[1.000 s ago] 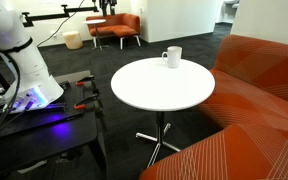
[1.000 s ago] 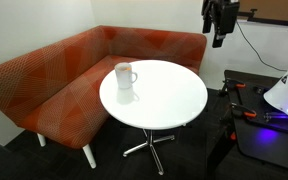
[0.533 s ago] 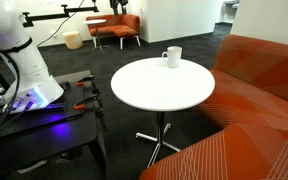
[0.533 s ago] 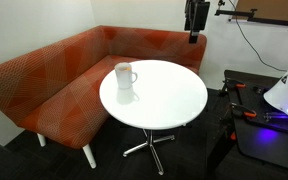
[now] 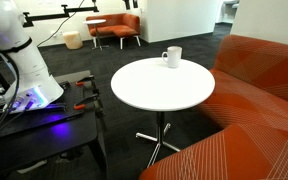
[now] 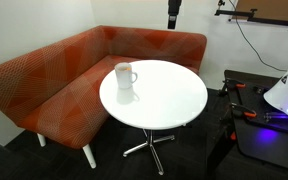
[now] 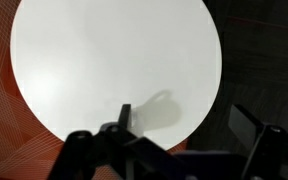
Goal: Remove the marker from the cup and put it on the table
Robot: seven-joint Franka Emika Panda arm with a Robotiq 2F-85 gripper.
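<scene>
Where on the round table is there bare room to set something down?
Almost the whole table top is bare, from the cup across the middle to the rim by the dark workbench. Only the cup, near the rim beside the orange sofa, takes up room.

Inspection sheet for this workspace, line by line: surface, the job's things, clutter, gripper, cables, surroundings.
Surface: round white table, with only the cup on it.
Job's things: white cup upright near the table's edge on the sofa side; marker not visible in any view.
Clutter: nothing seen on the table.
Gripper: gripper high above the table, near the cup; fingers apart in the wrist view, holding nothing.
Cables: a cable hangs down the wall; more lie on the dark workbench.
Surroundings: orange sofa wraps round the table; orange chairs behind.
</scene>
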